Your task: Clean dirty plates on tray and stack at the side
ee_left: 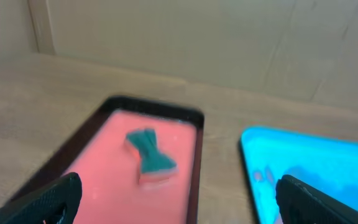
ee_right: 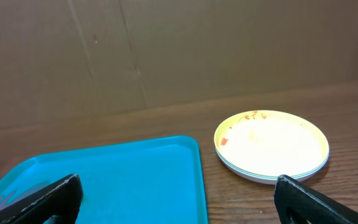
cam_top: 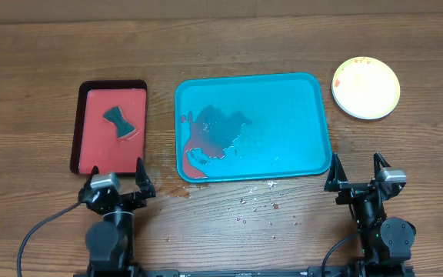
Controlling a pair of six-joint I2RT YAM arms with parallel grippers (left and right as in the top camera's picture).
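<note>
The teal-blue tray (cam_top: 283, 108) lies mid-table with red sauce smears at its left end; no plates are on it. It also shows in the left wrist view (ee_left: 328, 168) and the right wrist view (ee_right: 117, 177). The plates (cam_top: 365, 87) sit stacked to the right of the tray, yellow-green one on top with small red specks; the stack also shows in the right wrist view (ee_right: 271, 144). My left gripper (cam_top: 120, 185) is open and empty near the table's front edge, as the left wrist view (ee_left: 179, 202) shows. My right gripper (cam_top: 358, 175) is open and empty, as the right wrist view (ee_right: 179, 199) shows.
A smaller dark-rimmed red tray (cam_top: 91, 146) at the left holds a teal sponge (cam_top: 118, 122), also in the left wrist view (ee_left: 151, 155). Crumbs and sauce drips (cam_top: 256, 204) lie on the wood in front of the teal tray.
</note>
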